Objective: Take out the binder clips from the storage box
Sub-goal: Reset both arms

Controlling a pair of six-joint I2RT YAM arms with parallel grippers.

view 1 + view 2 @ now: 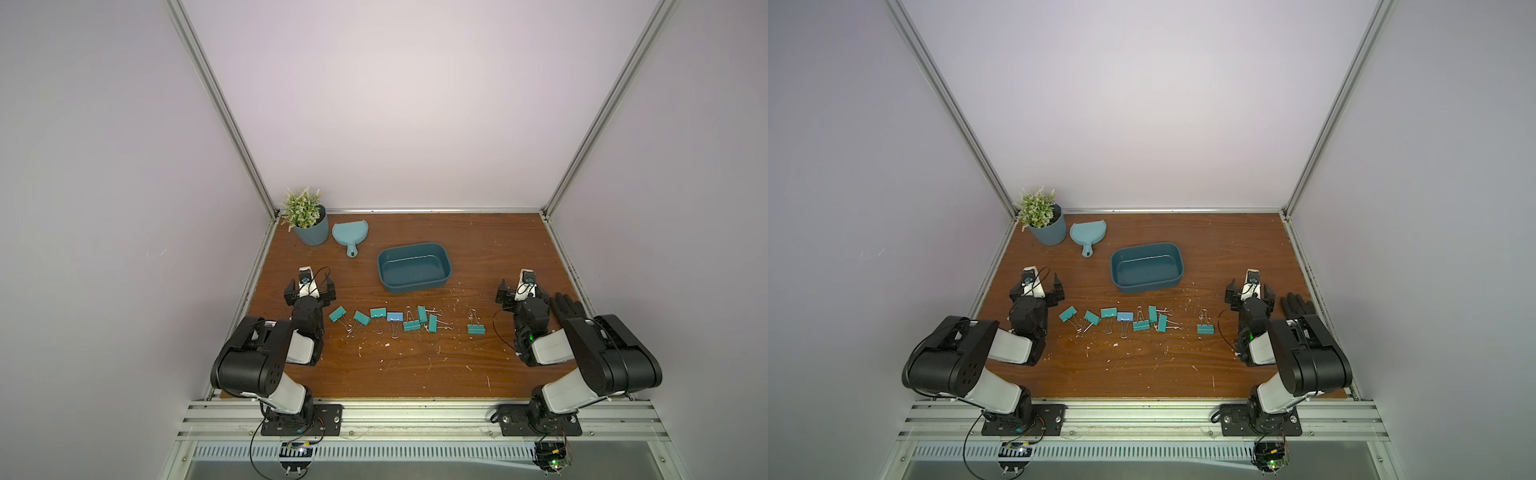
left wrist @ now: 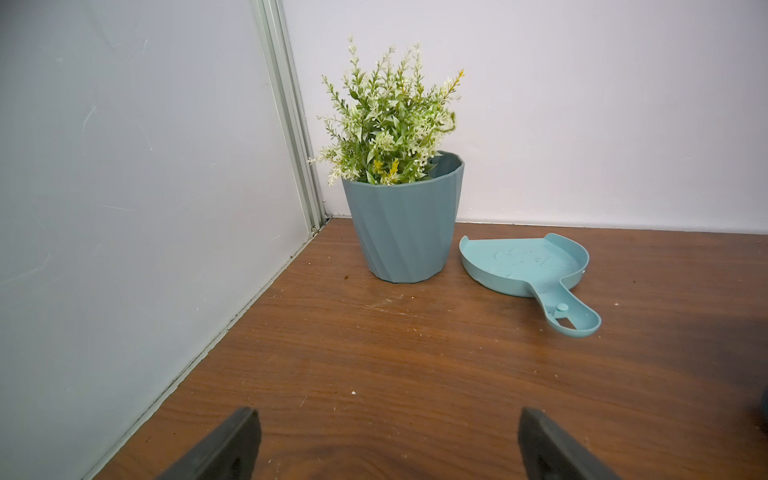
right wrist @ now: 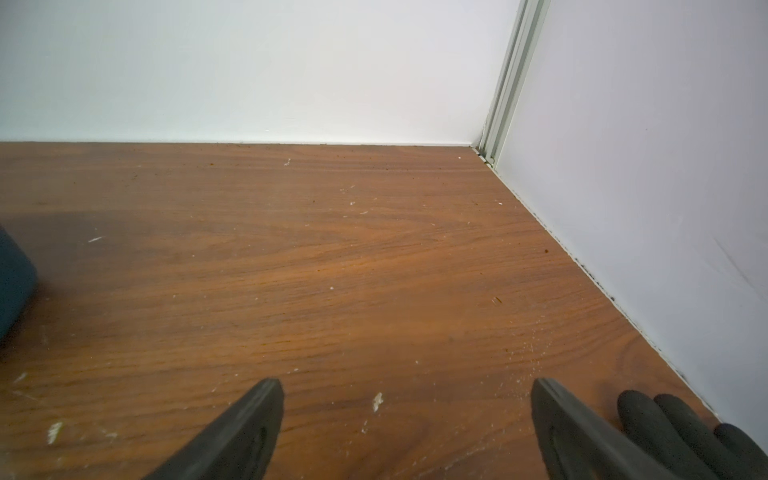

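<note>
The dark teal storage box [image 1: 411, 266] [image 1: 1146, 266] stands empty at mid-table in both top views; one corner of it shows in the right wrist view [image 3: 14, 278]. Several teal binder clips [image 1: 378, 312] [image 1: 1108, 312] lie in a row on the wood in front of the box, a light blue one [image 1: 395, 316] among them. One more teal clip [image 1: 476, 329] lies apart to the right. My left gripper [image 1: 310, 291] [image 2: 388, 424] is open and empty, left of the row. At the right of the table my right gripper [image 1: 521, 291] [image 3: 407, 390] is open and empty too.
A teal plant pot [image 1: 311, 232] [image 2: 405, 224] and a light-teal dustpan [image 1: 350, 232] [image 2: 523, 262] sit at the back left corner. A black glove [image 1: 567, 309] [image 3: 665, 419] lies just right of my right gripper, by the side wall. White specks dot the wood.
</note>
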